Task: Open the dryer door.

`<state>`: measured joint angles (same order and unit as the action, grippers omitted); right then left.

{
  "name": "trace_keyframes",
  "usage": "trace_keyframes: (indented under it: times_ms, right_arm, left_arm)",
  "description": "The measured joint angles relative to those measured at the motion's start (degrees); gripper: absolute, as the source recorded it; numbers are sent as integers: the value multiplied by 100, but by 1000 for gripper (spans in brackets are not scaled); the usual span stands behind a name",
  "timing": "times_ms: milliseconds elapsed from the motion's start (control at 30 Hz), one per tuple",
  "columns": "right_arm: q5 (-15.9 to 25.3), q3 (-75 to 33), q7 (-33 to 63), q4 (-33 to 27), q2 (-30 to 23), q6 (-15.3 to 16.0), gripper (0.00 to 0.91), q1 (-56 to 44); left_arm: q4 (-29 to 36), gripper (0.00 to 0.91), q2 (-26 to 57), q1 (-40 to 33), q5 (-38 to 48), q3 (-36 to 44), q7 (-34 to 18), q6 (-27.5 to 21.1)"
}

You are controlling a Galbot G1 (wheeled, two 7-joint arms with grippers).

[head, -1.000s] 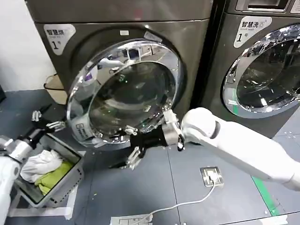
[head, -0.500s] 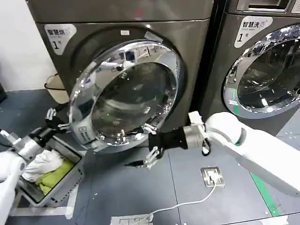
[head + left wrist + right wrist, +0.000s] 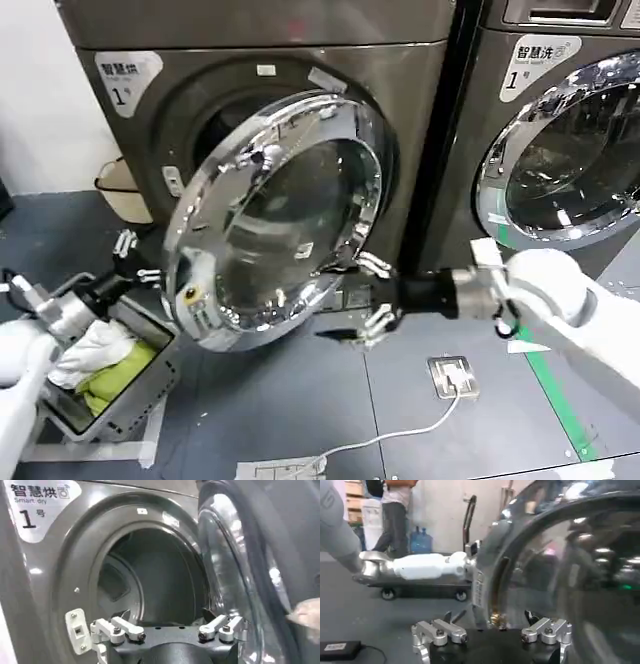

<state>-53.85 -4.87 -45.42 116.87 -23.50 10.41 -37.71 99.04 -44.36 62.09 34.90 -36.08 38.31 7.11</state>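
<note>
While door hangs part open, scene near to far:

Cable: white cable on floor, runs to small plate near right arm.
Bin: grey bin at lower left on floor, white and green cloth inside.
Left gripper: left gripper low at left, just above bin, beside door's left rim; jaws spread wide, nothing between them. Left wrist view: fingers apart, facing the open drum; cannot tell if they touch door.
Right gripper: right gripper low at centre, at door's lower right rim, arm reaching in from right; jaws apart, holding nothing. Right wrist view: fingers spread, rim just beyond them; contact cannot be told.
Door: round chrome-rimmed glass door of left machine, swung part way out on its right-side hinge, left edge well off the front, tilted toward camera. Left wrist view: door stands edge-on beside opening.
Dryer: dark grey dryer, label "1" at upper left, drum opening showing behind door; latch plate on opening's left edge.
Washer: second machine at right, its door shut.
Wall: white wall behind at left.
</note>
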Motion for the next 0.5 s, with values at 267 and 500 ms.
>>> trace_keyframes:
  times_ms: [267,500]
  right_arm:
    - [80,-1503,169,-197,376,-272,907,-1461]
    - [184,-3131,217,-447,363,-563,907,-3003]
  left_arm:
    - [221,907,0,71,-16,209,-8,11]
    - [462,907,4,58,-96,389,-35,9]
